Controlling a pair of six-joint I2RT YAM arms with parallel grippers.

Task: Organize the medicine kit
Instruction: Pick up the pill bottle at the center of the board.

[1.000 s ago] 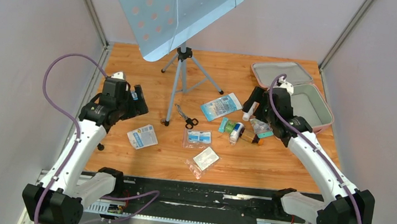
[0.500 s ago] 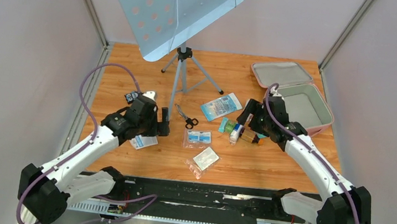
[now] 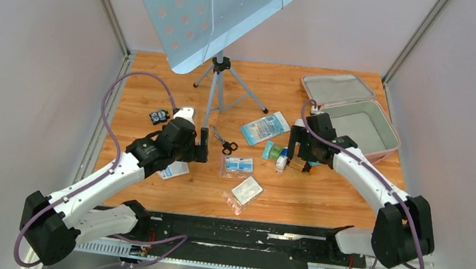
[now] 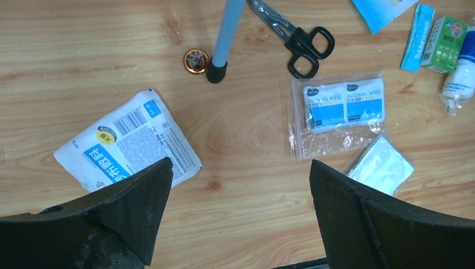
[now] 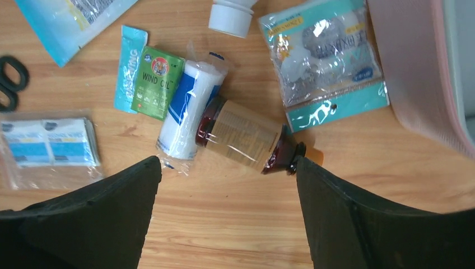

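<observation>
Tools both open, empty: right tool (image 5: 225, 163) above brown bottle (image 5: 241, 134), left tool (image 4: 240, 163) above counter (image 4: 241, 129); medicine kit (image 3: 367, 127), upper right, looks unfilled, so packing lies ahead.

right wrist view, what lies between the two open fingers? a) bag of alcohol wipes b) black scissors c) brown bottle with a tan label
c: the brown bottle lies on its side on the wood, in the gap of the right end effector.

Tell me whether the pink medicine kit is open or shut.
Open. The medicine kit has its lid folded back, grey lining exposed; nothing visible inside the tray.
</observation>
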